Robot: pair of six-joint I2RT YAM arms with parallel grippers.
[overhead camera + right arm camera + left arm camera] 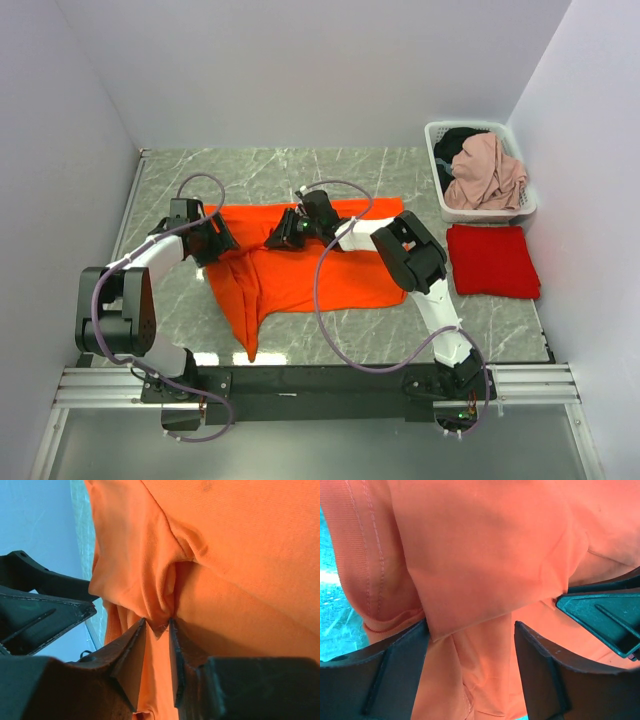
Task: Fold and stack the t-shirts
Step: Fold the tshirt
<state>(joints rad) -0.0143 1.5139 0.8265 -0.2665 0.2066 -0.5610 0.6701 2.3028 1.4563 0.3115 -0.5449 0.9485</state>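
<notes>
- A white basket (523, 206) stands at the 2 o'clock corner of the worktop (330, 170). It holds a crumpled pink cloth (487, 170), with a dark cloth (456, 143) under it at the far end.
- The red t-shirt (492, 260) lies folded into a flat rectangle just at the 6 o'clock side of the basket, at about 3 o'clock on the worktop.
- The orange t-shirt (300, 275) lies spread in the middle of the worktop. Its long axis runs from 9 to 3 o'clock, and one narrow tail points toward 7 o'clock. I cannot tell which end is the collar.
- My left tool (470, 630) is at the shirt's 9 o'clock edge. Its jaws are spread wide and released, with a folded edge of orange cloth lying between them.
- My right tool (157, 625) is over the shirt, on the 9 o'clock side of its middle, clenched on a puckered pinch of the orange cloth.
</notes>
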